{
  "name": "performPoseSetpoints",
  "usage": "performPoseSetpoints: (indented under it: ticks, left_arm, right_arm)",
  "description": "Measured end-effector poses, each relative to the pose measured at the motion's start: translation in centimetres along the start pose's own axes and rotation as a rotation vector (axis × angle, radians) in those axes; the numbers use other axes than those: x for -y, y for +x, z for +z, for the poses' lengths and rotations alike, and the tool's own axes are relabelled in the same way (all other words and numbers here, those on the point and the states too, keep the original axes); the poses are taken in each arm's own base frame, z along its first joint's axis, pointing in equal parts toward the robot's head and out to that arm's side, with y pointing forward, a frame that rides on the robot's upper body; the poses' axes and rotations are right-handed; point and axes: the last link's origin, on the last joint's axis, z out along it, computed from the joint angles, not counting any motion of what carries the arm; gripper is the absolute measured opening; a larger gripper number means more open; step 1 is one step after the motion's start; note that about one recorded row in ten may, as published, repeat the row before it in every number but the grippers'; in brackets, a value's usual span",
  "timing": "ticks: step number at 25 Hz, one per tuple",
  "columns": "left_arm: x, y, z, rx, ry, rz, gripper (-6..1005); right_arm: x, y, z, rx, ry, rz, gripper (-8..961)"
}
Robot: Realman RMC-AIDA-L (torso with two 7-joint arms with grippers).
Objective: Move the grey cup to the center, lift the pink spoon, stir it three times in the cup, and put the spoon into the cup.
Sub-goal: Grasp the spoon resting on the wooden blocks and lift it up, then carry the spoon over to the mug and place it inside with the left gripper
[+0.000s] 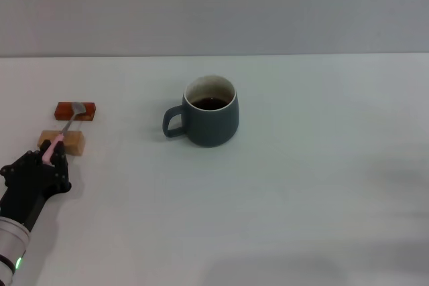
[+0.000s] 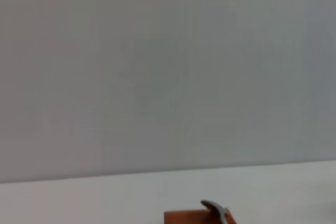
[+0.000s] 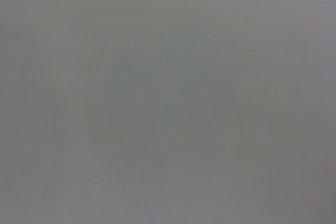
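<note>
The pink spoon (image 1: pixel 64 128) is lying at the left edge of the head view, its long axis running diagonally from lower left to upper right. Its silver bowl is pointing up-right and resting on a red-brown block (image 1: pixel 74 110), while its pink handle is crossing a tan block (image 1: pixel 62 143) just below. In the left wrist view the spoon's bowl (image 2: pixel 215 210) is showing at the bottom edge, sitting on the red-brown block (image 2: pixel 186 217).

The left gripper (image 1: pixel 51 157) is sitting in the lower left of the head view, its black fingers (image 1: pixel 59 155) reaching the pink handle tip at the tan block; they are clamping it.

The grey cup (image 1: pixel 209 112) is standing upright near the middle of the frame, handle pointing left toward the blocks, dark liquid showing inside. It is well apart from the spoon, with bare white table (image 1: pixel 315 185) lying between them.

The right gripper is not showing in any view.
</note>
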Motion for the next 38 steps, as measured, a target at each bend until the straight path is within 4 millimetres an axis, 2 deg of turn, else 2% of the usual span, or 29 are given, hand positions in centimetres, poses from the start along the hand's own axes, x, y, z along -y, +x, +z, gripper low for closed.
performPoseSetpoints:
  ticks: [38]
  left_arm:
    - [-0.1,4.8,0.7,-0.242,-0.034,-0.022,151]
  right_arm:
    - [0.1,0.0,0.0,0.001,-0.001,-0.003,-1]
